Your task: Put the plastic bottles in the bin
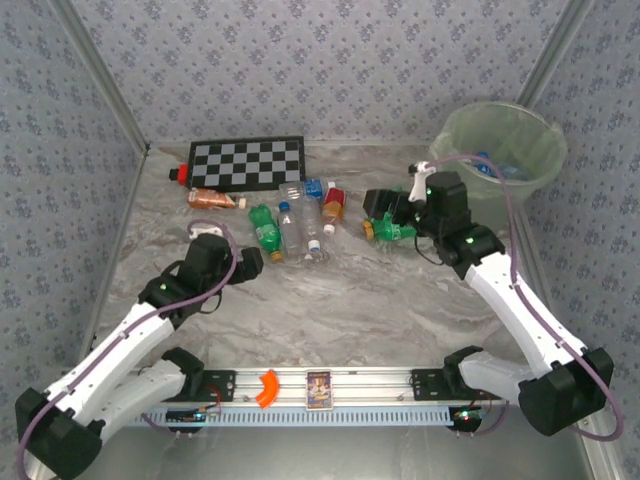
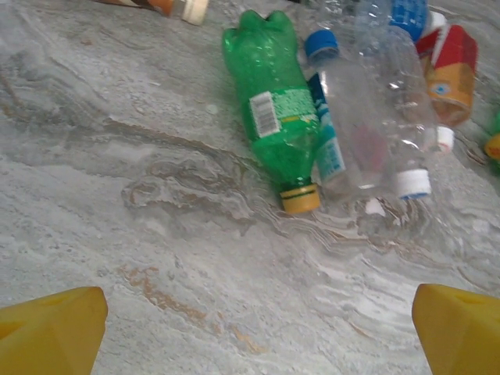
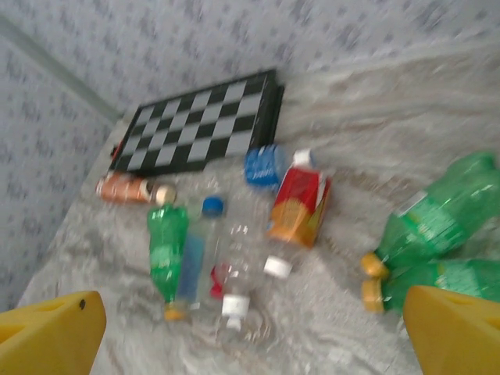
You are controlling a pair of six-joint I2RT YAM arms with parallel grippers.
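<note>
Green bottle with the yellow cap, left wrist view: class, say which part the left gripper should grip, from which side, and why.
Probably the labelled middle of the green bottle, from above, with the open left gripper spanning its width. It lies flat and its neck tapers, so the middle gives the firmest hold. A clear bottle lies close against one side, leaving little finger room.

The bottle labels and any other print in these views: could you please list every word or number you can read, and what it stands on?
No text can be read.
Green bottle: barcode and fine print on its label, too small.
Clear blue-capped bottle: blue label, blurred.
Red-and-orange bottle: label print blurred.
Card on the front rail: too small.
</note>
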